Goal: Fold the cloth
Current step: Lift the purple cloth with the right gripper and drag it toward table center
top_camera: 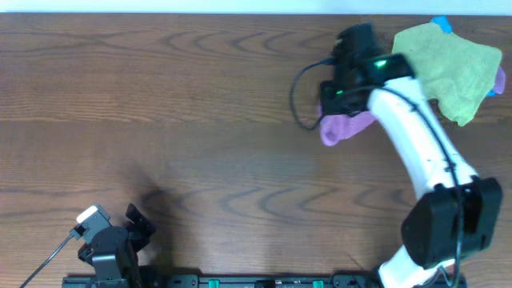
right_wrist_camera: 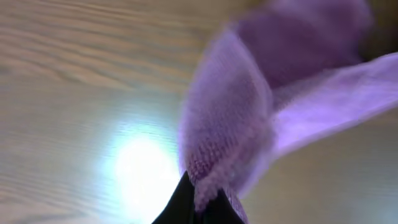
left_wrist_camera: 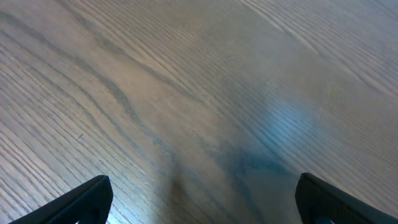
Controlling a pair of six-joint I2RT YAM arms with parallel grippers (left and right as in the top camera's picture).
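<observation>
The table (top_camera: pixel 160 96) lies open across left and centre of the overhead frame; upper right is blocked by green cloth (top_camera: pixel 452 68), the cloth (top_camera: pixel 346 126) and right arm (top_camera: pixel 416 144); left arm (top_camera: pixel 112 244) occupies lower left.

The cloth (top_camera: pixel 346 126) is purple and fuzzy, and hangs bunched right of centre in the overhead view. One soft fold is pinched in the right gripper (right_wrist_camera: pixel 198 205), and the rest trails crumpled.
</observation>
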